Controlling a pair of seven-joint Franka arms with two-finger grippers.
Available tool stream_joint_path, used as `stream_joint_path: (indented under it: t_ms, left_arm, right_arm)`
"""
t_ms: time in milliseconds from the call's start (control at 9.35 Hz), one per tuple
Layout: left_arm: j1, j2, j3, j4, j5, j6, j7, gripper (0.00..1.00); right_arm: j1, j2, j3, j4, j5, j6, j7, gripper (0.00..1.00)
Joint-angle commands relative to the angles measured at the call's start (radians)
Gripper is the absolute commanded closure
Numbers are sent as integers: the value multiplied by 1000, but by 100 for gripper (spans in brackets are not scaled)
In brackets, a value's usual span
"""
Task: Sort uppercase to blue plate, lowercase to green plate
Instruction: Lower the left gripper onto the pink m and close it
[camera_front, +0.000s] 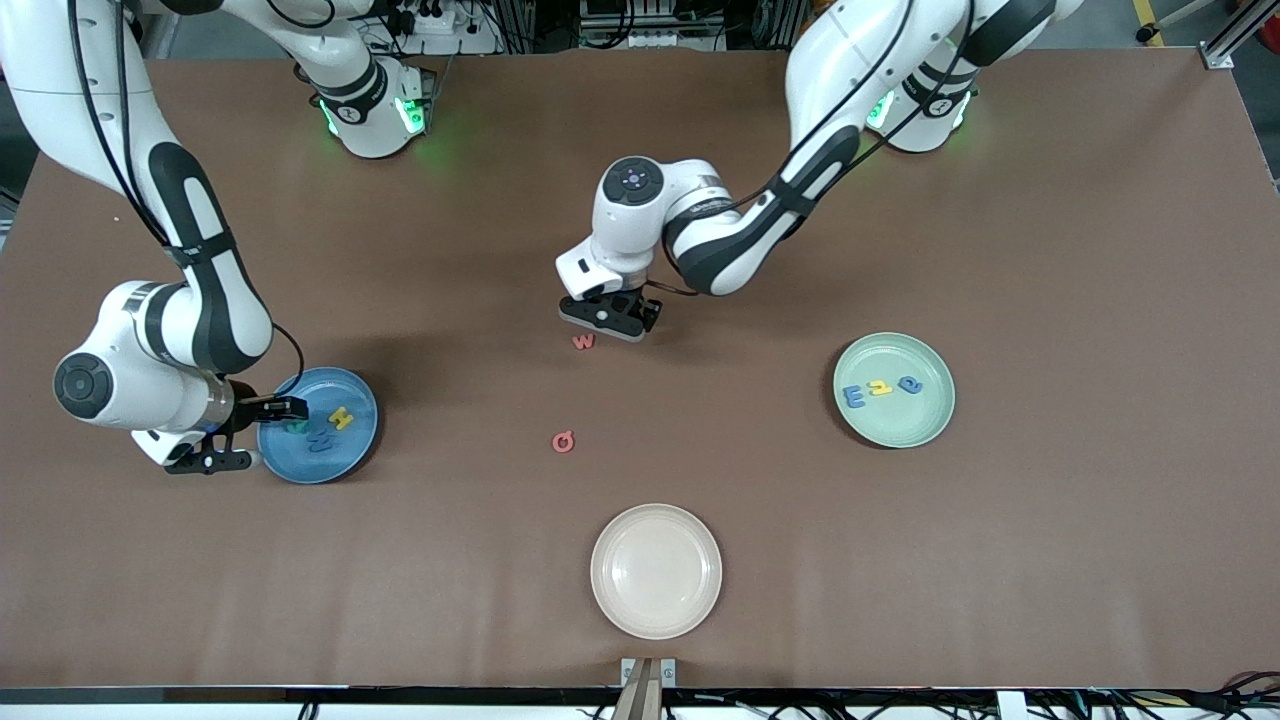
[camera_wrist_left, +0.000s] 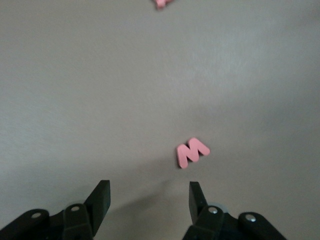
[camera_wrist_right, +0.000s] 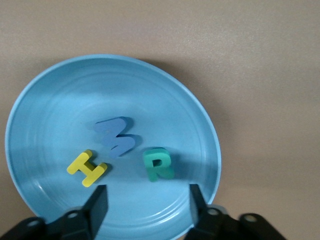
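The blue plate (camera_front: 362, 442) (camera_wrist_right: 60, 95) lies at the right arm's end of the table. It holds a yellow H (camera_front: 342, 418) (camera_wrist_right: 87, 167), a blue W (camera_front: 320, 438) (camera_wrist_right: 116, 136) and a teal R (camera_front: 298, 427) (camera_wrist_right: 159, 164). My right gripper (camera_front: 290, 408) (camera_wrist_right: 146, 200) hangs open over the plate's edge, nothing between its fingers, the R just past them. My left gripper (camera_front: 605, 325) (camera_wrist_left: 149, 197) is open low over the table's middle, close to the pinkish-red w (camera_front: 584, 341) (camera_wrist_left: 192, 152). A pinkish-red Q (camera_front: 564, 441) (camera_wrist_left: 161, 3) lies nearer the front camera. The green plate (camera_front: 895, 428) holds a blue m (camera_front: 853, 396), a yellow letter (camera_front: 880, 387) and a blue a (camera_front: 910, 384).
A cream-white plate (camera_front: 655, 570) sits near the table's front edge, nearer the front camera than the Q. Bare brown tabletop lies between the plates.
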Motion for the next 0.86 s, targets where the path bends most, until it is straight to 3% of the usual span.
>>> stream_joint_path:
  t_ms: [0,321,748]
  left_arm:
    - [-78,49,62,77,35,2,-23,28]
    - [-199,100,182,157,35,4,-53,28]
    - [-210,126,186,179,35,27,-87,28]
  right_arm:
    - [-6,-32,16,-12,-7,6,-3,0]
    - [-8,-30,16,12,-7,8,3,0]
    - [-9,-29,16,14,-7,8,3,0]
